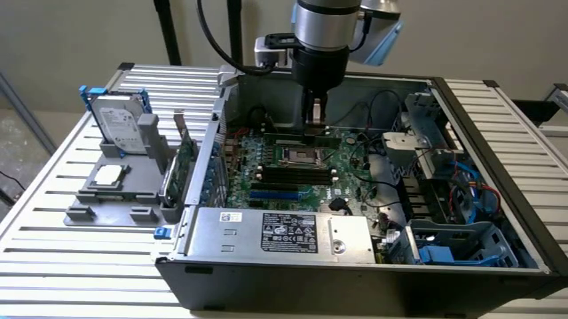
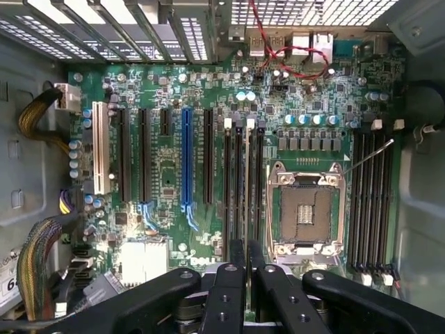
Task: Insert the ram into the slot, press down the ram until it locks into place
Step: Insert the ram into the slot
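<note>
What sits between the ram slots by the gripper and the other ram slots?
The square CPU socket sits between them, plain in the wrist view.

1. Ram [image 1: 299, 139]: long thin green PCB stick w/ row of dark chips. Stands on its long edge, level, just beside the square CPU socket. Held at mid-length betw. end effector [image 1: 315, 123] fingers. Wrist view: edge-on, a pale line.
2. Slot [image 2: 249, 126]: long narrow black socket w/ white end latch, one of a bank of alike parallel sockets next to the CPU socket. Ram is directly over it, lengthwise. Seated or not: can't tell.
</note>
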You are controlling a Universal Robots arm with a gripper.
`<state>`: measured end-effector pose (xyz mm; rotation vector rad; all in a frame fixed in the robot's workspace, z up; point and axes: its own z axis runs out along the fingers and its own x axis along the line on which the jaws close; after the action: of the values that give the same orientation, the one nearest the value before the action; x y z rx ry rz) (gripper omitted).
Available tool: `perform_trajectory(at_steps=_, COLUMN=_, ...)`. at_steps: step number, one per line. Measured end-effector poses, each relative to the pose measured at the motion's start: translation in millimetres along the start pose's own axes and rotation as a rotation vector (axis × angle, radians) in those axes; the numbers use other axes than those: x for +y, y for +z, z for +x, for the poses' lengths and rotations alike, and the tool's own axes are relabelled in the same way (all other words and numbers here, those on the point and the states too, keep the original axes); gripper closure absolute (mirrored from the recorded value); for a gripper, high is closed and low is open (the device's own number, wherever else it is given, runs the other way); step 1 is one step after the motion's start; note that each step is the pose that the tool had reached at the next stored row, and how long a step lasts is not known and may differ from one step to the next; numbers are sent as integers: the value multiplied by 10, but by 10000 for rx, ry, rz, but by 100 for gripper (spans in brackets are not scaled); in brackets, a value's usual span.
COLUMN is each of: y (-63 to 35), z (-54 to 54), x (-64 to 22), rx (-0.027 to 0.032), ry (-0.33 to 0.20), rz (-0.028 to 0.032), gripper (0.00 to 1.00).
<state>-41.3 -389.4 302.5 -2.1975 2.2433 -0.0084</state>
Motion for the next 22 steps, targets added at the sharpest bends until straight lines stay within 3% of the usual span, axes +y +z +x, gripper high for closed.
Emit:
perform_trajectory(at_steps=8, y=138, z=14, x=0, rx=77, ry=39, rz=2, gripper=87)
perform_trajectory(at_steps=18, y=291, z=14, x=1, rx=365, ry=37, rz=8, gripper=87)
perform_trajectory(at_steps=22, y=364, z=12, x=1, rx=442, ry=38, rz=10, gripper=87)
